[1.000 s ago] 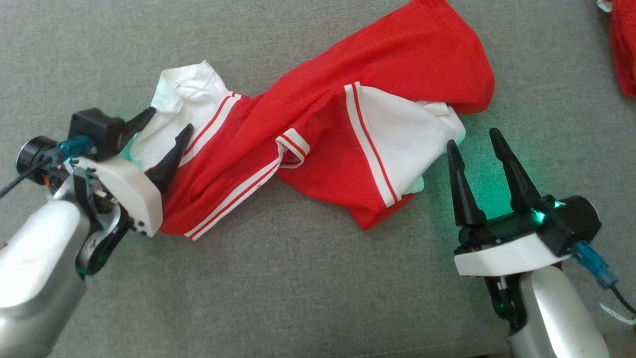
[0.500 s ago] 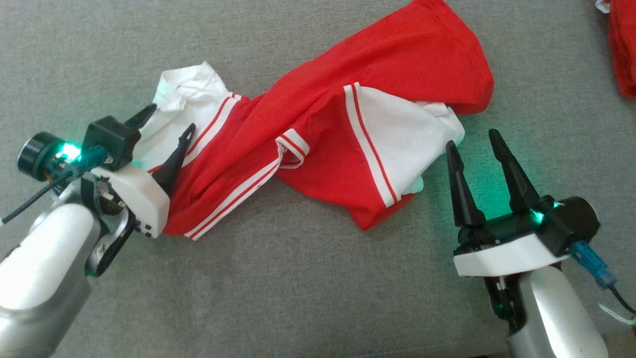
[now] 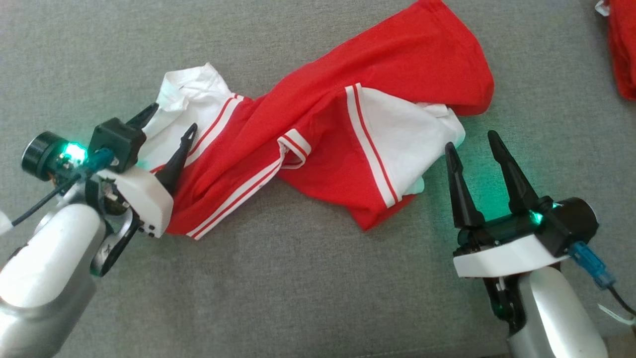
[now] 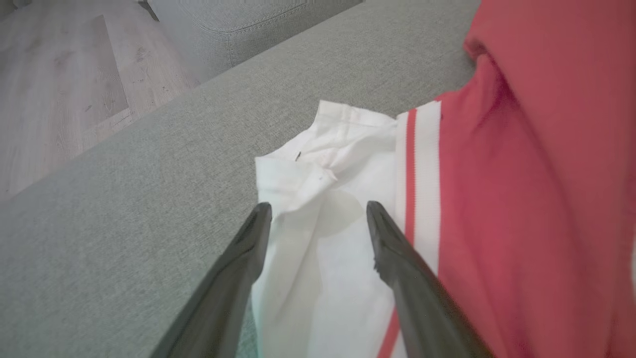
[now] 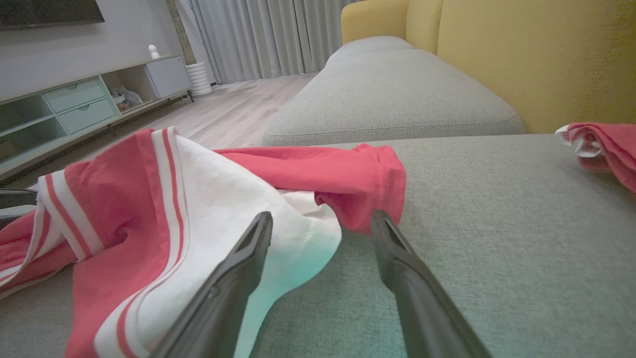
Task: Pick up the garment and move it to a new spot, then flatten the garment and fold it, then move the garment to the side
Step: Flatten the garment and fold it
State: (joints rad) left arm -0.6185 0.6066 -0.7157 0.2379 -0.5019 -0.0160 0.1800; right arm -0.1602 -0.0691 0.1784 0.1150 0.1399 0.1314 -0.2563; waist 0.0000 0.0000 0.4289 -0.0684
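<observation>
Twisted shirt (image 3: 318, 99) mid-frame on sofa (image 3: 298, 288); left gripper (image 3: 169, 122), fingers apart, straddles its white end at left, probably to pinch, while right gripper (image 3: 471, 141), also apart, waits beside the lower-right edge.

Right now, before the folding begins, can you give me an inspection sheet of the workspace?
Surface: grey sofa cushion, flat.
Job's things: red and white shirt, crumpled and twisted, not flattened.
Clutter: second red cloth at the far right edge, apart from the shirt.
Claws: left claw open, astride the shirt's white end; right claw open beside the other white part, holding nothing.
Cables: right wrist plug and left wrist plug, blue, each with a dark cable.
Surroundings: wooden floor, yellow backrest, curtains.
</observation>
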